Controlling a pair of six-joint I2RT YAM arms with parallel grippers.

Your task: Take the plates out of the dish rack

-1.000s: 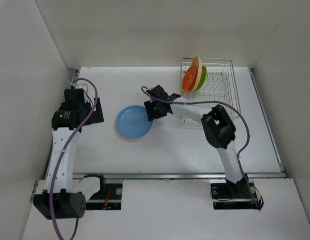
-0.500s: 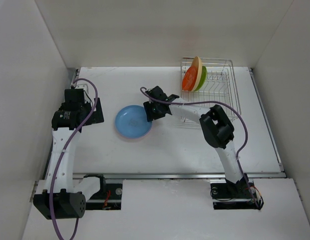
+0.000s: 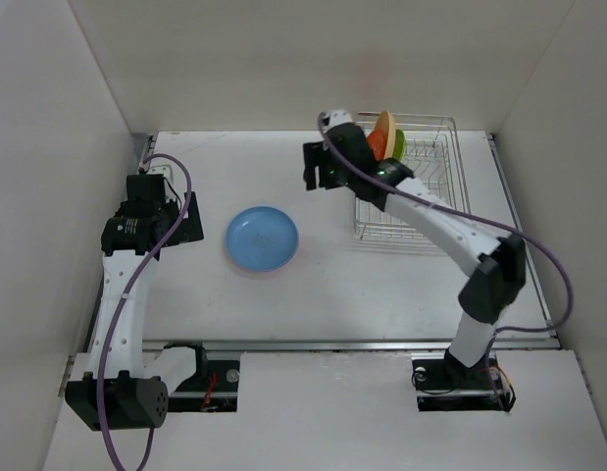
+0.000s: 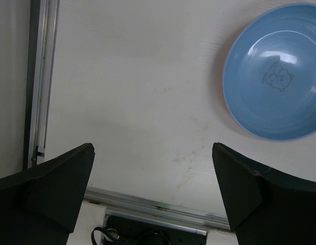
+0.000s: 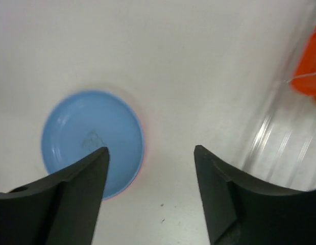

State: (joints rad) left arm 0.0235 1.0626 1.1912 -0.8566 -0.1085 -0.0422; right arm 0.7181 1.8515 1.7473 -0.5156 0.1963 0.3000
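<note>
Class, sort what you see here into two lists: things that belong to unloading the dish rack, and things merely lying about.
Belongs to the job: dish rack; orange plate, lime green plate and cream-yellow plate standing in it; blue plate on the table; right gripper, open; left gripper, open.

Merely there: purple cables; metal rail at the table's near edge.

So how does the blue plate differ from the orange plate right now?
The blue plate lies flat and face up outside the dish rack; the orange plate stands on edge inside it. The blue plate shows a small bear print; on the half-hidden orange plate none can be seen. Both are round.
</note>
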